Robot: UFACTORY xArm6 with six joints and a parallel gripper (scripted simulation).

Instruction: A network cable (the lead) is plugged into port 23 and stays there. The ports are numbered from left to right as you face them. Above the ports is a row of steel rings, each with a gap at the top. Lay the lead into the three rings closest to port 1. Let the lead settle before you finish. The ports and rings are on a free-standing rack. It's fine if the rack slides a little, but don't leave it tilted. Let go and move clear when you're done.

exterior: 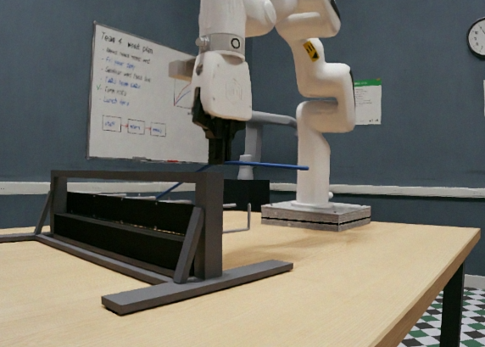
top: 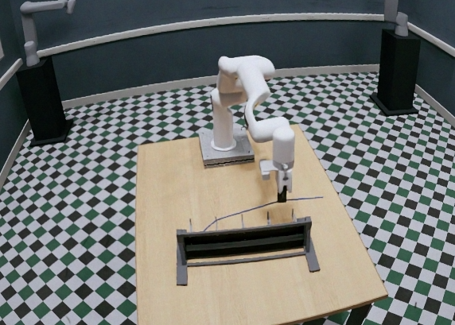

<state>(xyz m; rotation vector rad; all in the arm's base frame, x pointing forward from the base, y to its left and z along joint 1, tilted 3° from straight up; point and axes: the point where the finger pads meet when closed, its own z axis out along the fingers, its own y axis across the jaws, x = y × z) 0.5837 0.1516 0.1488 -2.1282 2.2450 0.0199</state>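
Behind the rack (top: 181, 257), our gripper (top: 281, 199) pinches the blue lead (top: 239, 212) well above the table. Its long axis parallels the ring row (top: 243, 221); the nearest rings lie below, toward the rack.

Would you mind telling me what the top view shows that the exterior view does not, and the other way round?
Only the top view shows the whole run of the blue lead from the rack's left end to its free tail, the row of upright rings and two spare arms on black pedestals. Only the exterior view shows the whiteboard, the wall clock and the green-headed notice. Both show the gripper shut on the lead above the table, behind the grey rack.
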